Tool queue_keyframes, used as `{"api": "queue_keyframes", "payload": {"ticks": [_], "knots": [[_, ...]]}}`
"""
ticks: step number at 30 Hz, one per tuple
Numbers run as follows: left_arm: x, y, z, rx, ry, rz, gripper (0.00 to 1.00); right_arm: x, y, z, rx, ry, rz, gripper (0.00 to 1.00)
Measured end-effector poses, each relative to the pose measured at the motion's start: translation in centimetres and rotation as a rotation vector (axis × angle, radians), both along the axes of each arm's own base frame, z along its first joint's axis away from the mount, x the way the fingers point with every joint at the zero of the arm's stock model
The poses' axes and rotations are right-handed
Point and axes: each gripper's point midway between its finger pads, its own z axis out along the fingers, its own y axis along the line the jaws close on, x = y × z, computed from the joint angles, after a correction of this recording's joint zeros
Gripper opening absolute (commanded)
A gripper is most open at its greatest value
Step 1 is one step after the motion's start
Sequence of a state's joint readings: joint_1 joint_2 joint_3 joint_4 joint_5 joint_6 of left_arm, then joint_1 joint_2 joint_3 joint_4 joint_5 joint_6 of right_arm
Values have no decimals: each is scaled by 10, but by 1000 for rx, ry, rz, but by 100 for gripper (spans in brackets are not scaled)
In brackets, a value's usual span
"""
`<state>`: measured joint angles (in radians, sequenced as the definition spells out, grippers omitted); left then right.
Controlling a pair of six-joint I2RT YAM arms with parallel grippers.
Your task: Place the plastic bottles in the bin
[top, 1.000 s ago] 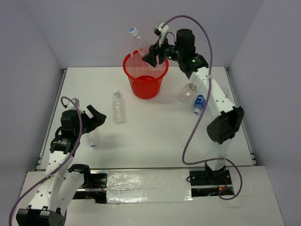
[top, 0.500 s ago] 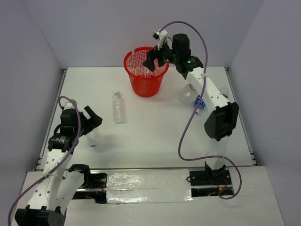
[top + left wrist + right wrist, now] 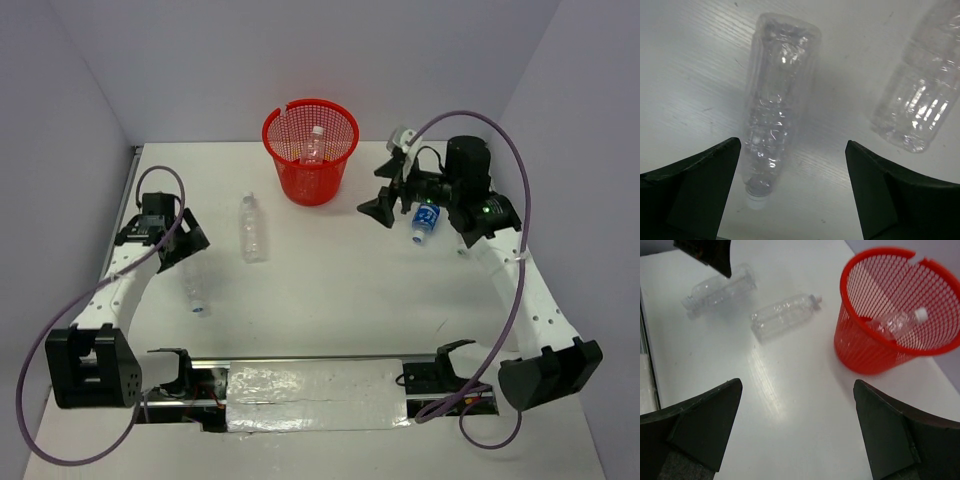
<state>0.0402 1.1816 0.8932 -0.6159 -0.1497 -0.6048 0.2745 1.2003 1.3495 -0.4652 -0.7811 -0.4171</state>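
Both grippers hang over a matte white table [image 3: 330, 290] closed in by pale lavender-grey walls [image 3: 200, 60].

The left gripper [image 3: 185, 252] at the left of the overhead view is spread wide and touches nothing. In its wrist view a clear, crinkled, label-free plastic bottle [image 3: 775, 125] lies flat directly beneath the gap, cap toward the bottom of the frame. A second clear bottle [image 3: 253, 228] lies just to the right of it.

The right gripper [image 3: 382, 190] is likewise fully spread and empty, right of centre. A blue-labelled bottle [image 3: 425, 220] lies just beside it.

The round red plastic mesh bin [image 3: 310, 185] stands at top centre, with a white-capped bottle [image 3: 313, 145] leaning inside.
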Motion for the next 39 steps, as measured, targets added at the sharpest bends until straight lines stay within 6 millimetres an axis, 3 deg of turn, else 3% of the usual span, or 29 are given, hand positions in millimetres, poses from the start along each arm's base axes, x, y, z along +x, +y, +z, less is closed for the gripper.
{"api": "queue_keyframes", "payload": {"ticks": [5,8,12,15,18,20,21,24,27,30,32,36,39], "knots": [[10,21,-19,71,93,1,99,2,-39,-46,-19,122,-96,100],[10,26,-38,83,158,-20,99,0,-54,-63,-30,166,-137,100],[13,28,-62,85,224,-51,93,-13,-58,-66,-27,167,-137,100],[16,27,-76,79,252,-79,79,-22,-58,-63,-22,150,-130,100],[21,25,-82,74,252,-104,74,-27,-58,-64,-20,148,-131,100],[27,23,-81,67,229,-116,62,-28,-59,-67,-21,155,-131,99],[29,22,-80,59,218,-119,47,-29,-59,-69,-22,161,-133,100],[34,17,-79,36,198,-133,18,-31,-59,-74,-23,174,-134,100],[37,9,-76,-2,174,-153,10,-34,-60,-75,-25,180,-135,100],[43,-8,-60,-79,106,-194,9,-39,-61,-73,-27,174,-141,100],[49,-24,-38,-146,23,-228,8,-44,-62,-73,-27,162,-143,100],[63,-67,27,-253,-190,-337,8,-55,-64,-81,-29,167,-151,100],[76,-107,90,-335,-375,-446,8,-57,-67,-88,-34,182,-163,100]]}}
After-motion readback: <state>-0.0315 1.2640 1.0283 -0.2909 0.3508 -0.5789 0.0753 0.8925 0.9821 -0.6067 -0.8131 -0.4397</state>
